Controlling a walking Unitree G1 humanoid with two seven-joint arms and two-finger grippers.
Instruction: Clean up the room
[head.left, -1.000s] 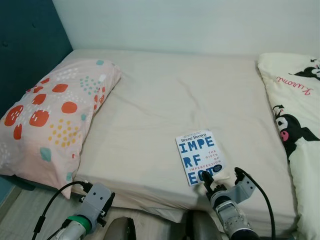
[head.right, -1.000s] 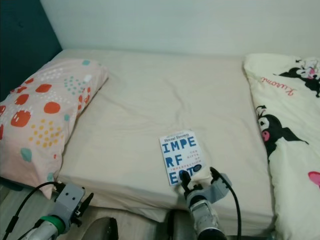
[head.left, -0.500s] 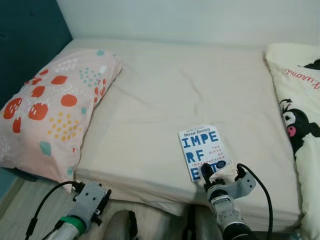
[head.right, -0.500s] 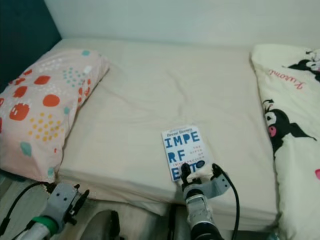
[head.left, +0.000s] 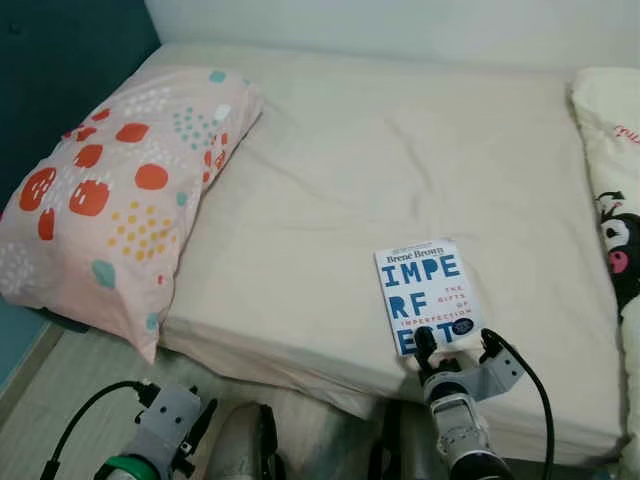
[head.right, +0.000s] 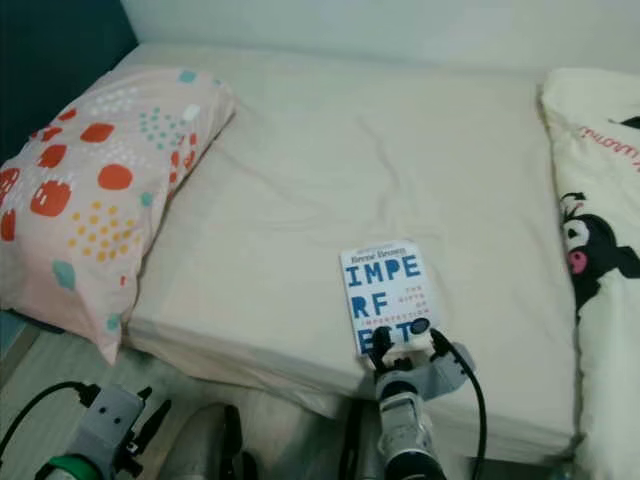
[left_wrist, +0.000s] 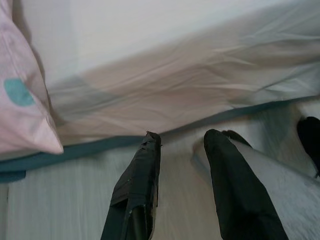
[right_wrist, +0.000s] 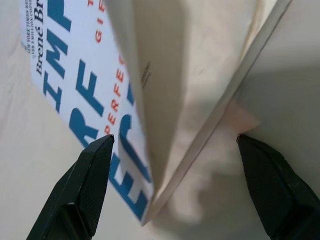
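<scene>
A white paperback with big blue letters, the book (head.left: 424, 293), lies flat on the beige mattress (head.left: 400, 150) near its front edge. My right gripper (head.left: 455, 345) is at the book's near edge, open, one finger over the cover and the other off its right corner. In the right wrist view the book (right_wrist: 85, 85) shows its near corner lifted, pages fanned, between the two wide-apart fingertips (right_wrist: 95, 165). My left gripper (left_wrist: 182, 142) hangs low by the side of the bed, open and holding nothing.
A pink pillow (head.left: 110, 190) with red and teal spots lies on the bed's left side, overhanging the edge. A cream blanket (head.left: 615, 200) with a black cartoon figure covers the right side. A dark teal headboard (head.left: 60, 60) stands at left. Pale floor (head.left: 60, 390) runs below.
The whole view has shifted as the camera moved. My right gripper stays at the book's near edge, and the left arm still hangs low.
</scene>
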